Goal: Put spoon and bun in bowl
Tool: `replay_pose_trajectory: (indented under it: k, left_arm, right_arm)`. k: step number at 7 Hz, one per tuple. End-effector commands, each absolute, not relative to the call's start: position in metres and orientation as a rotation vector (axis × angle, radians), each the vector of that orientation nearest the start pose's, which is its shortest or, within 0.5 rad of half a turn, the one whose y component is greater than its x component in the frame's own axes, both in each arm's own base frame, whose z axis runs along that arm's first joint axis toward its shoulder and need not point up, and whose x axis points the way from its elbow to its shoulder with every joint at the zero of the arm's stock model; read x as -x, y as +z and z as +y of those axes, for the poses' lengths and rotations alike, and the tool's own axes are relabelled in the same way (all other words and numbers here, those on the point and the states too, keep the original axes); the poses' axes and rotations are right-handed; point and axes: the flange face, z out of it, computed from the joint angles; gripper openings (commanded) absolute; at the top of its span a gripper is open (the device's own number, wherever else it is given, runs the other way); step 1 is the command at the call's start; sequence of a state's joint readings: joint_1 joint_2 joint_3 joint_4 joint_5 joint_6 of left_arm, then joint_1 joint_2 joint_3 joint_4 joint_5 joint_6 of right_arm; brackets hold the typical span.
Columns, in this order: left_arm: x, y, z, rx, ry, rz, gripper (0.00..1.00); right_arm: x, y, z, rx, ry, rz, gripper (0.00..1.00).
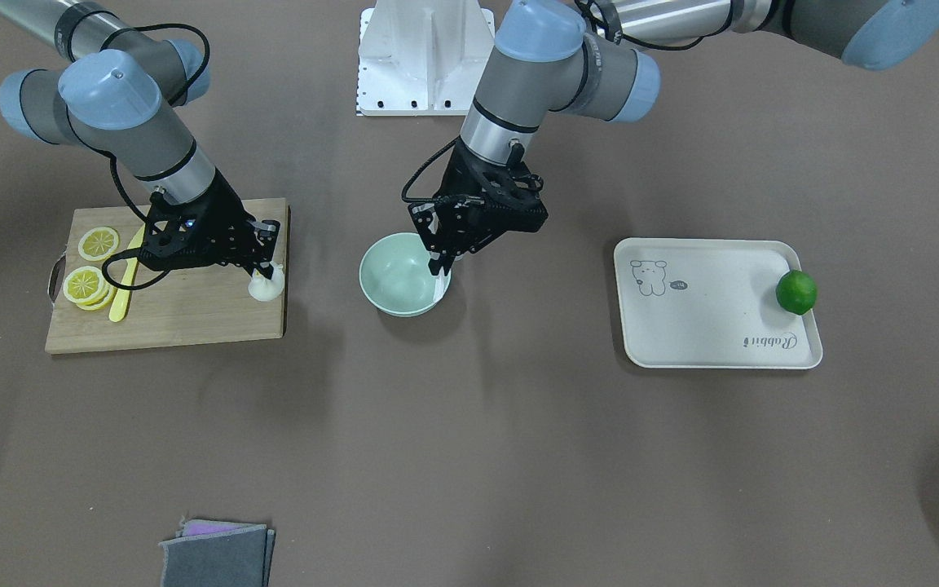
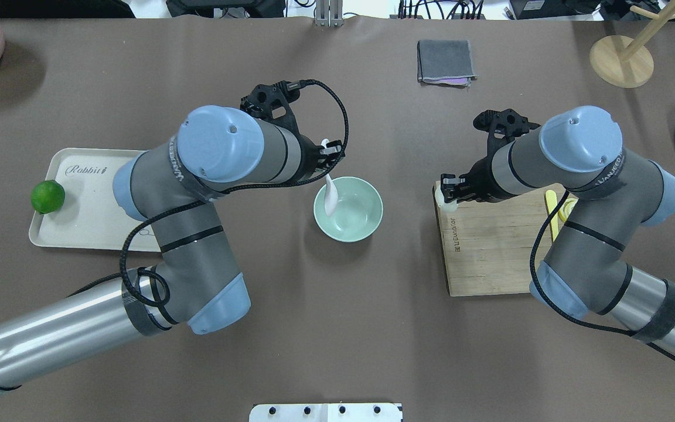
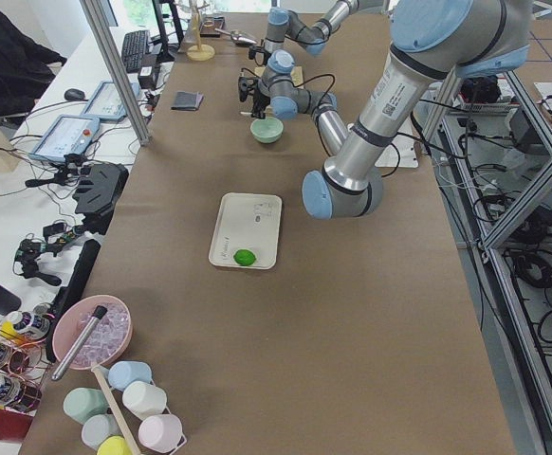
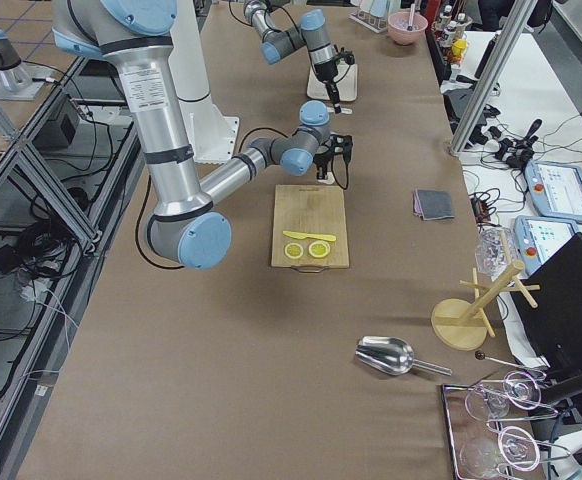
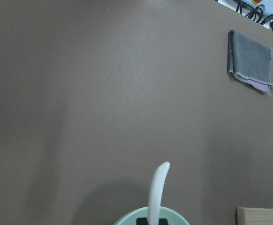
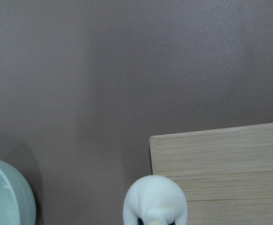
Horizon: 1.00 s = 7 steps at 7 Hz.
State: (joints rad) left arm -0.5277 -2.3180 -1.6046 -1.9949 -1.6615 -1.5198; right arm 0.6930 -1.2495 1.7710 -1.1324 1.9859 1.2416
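One grasp is holding: the left fingers are pinching the spoon, its scoop dipping inside the bowl on the worktop; the right fingers are closing on the bun at the cutting board's corner. Next, likely, releasing the spoon and carrying the bun across.

Front-facing view: high across the table, facing the robot, steeply down; left gripper at the bowl, right gripper over the cutting board. Overhead view: behind the robot, same bowl, board and grippers, sides reversed. Side views: table ends, distant, lengthwise. Left wrist view: close behind the held spoon, grey cloth beyond the gripper. Right wrist view: close behind the bun, board edge beneath.
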Motion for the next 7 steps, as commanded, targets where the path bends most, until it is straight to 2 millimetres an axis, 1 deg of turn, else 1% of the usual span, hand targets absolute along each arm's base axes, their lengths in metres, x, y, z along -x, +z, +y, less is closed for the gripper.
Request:
replay_pose_trajectory:
  k: [1, 2, 3, 4, 5, 6, 7]
  left_arm:
    - [-0.587, 0.154, -0.435, -0.323, -0.392, 1.202, 0.00]
    - [-0.594, 0.155, -0.429, -0.318, -0.383, 1.201, 0.00]
    - [-0.595, 0.147, -0.428, -0.339, -0.392, 1.215, 0.00]
    - [-0.594, 0.134, -0.429, -0.348, -0.392, 1.231, 0.00]
    - [-0.590, 0.131, -0.435, -0.362, -0.393, 1.232, 0.00]
    - [-0.585, 0.133, -0.445, -0.371, -0.405, 1.225, 0.00]
    - [-0.586, 0.141, -0.456, -0.392, -0.393, 1.195, 0.00]
  right_arm:
    - [0.409, 0.325, -0.464, -0.124, 0.145, -1.037, 0.00]
    - [0.411, 0.320, -0.465, -0.121, 0.152, -1.044, 0.00]
    - [0.411, 0.317, -0.465, -0.121, 0.155, -1.049, 0.00]
    - [0.411, 0.317, -0.465, -0.122, 0.154, -1.050, 0.00]
    - [0.411, 0.317, -0.465, -0.122, 0.154, -1.050, 0.00]
    - [0.411, 0.317, -0.465, -0.122, 0.154, -1.050, 0.00]
    - [0.411, 0.309, -0.465, -0.122, 0.163, -1.062, 0.00]
